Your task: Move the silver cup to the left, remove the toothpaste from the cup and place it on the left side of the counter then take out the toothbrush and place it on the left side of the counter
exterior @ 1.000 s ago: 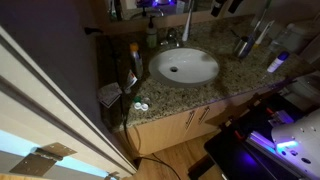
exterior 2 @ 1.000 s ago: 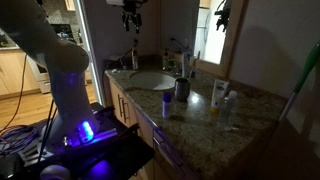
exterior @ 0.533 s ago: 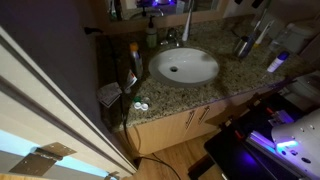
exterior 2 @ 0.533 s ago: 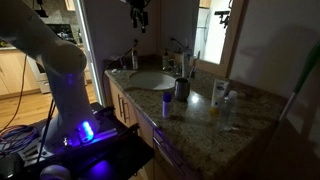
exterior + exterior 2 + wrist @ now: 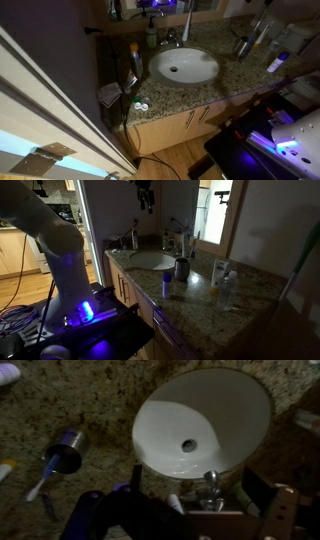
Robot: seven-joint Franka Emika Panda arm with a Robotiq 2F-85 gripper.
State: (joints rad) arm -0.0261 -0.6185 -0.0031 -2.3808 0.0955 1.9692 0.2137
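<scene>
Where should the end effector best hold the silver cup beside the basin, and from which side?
Probably its round side wall just below the rim, coming from above: the silver cup stands upright, and the toothbrush leans out one side only.

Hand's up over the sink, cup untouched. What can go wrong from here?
1. The hand hangs high above the basin; descending toward the silver cup it may clip the faucet.
2. Something long leans out of the cup, so a nudge may tip it.
3. The purple-capped bottle stands near the cup and could get knocked.
</scene>
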